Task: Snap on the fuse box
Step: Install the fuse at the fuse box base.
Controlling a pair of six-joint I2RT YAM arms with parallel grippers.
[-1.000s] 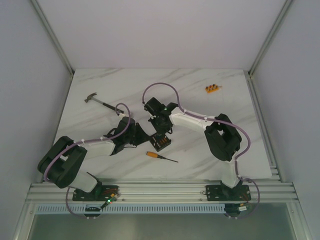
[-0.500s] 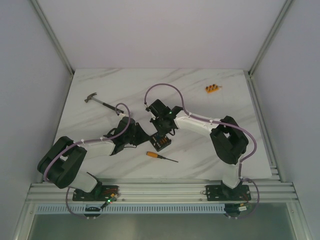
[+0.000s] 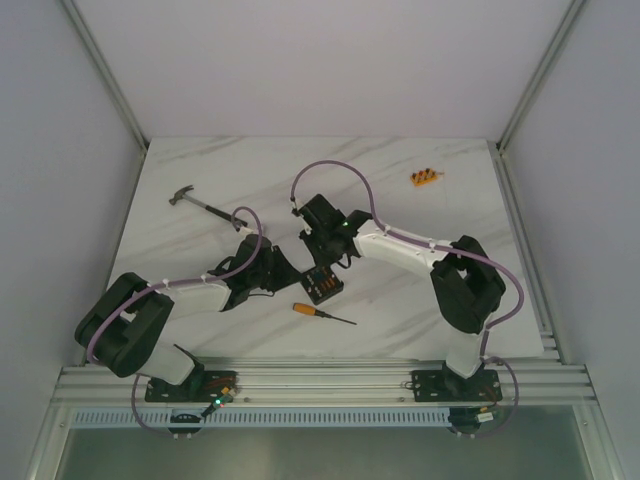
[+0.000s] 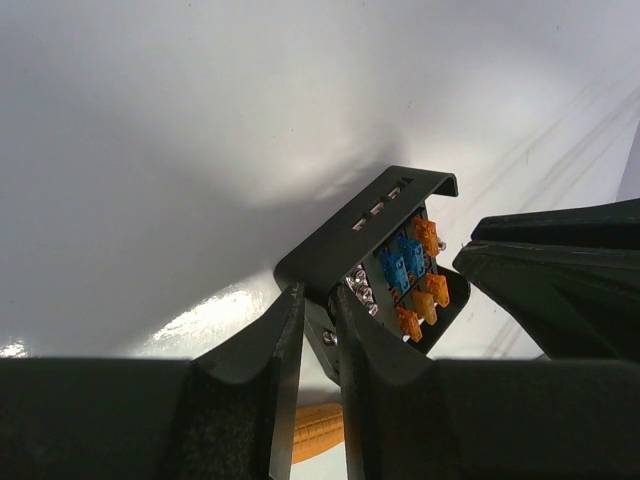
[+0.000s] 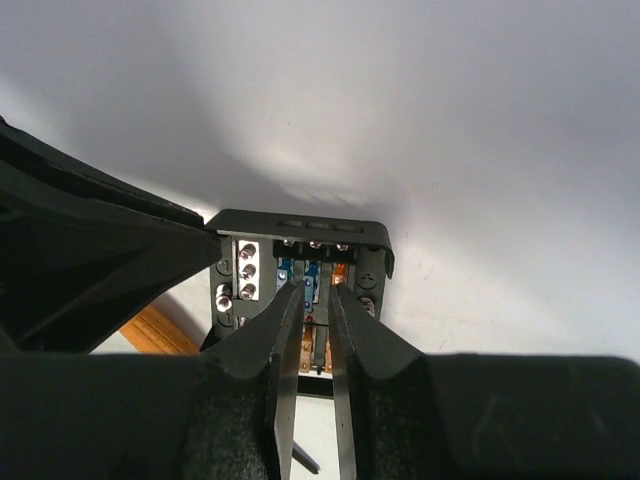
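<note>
Fuse box (image 3: 321, 286) on marble table (image 3: 300, 170), screwdriver (image 3: 322, 315) near it (orange handle), hammer (image 3: 203, 204) well apart

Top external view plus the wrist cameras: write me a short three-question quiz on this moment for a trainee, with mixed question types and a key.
1. True or false: the screwdriver lies on the far side of the fuse box.
2. What colours are the fuses showing in the left wrist view? A) orange and blue B) green and red C) yellow only
3. Which gripper clamps the fuse box's side wall?
Key: 1 false, it lies on the near side; 2 A; 3 the left gripper.
</note>
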